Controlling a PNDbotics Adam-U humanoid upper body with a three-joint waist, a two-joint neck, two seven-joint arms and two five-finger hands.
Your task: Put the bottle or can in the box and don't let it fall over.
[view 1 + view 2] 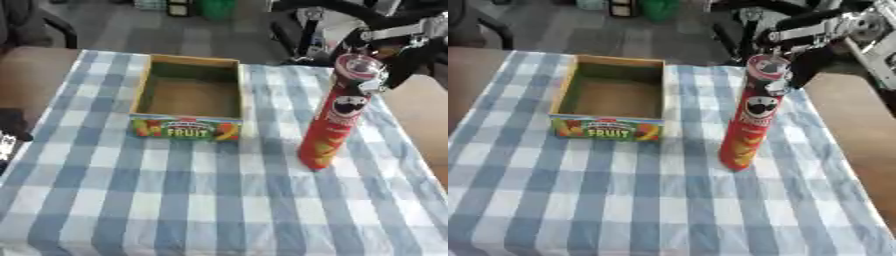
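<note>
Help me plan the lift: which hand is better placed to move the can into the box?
Right. The right hand is already at the top of the can, right of the box. The left hand shows nowhere near it.

"FRUIT" on the box (185, 131) (front panel).

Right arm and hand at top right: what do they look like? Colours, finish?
The right hand is black with silver fingers. The right arm behind it is black, with silver metal joint parts and a bright silver link near the wrist. No markings or cables can be made out.
</note>
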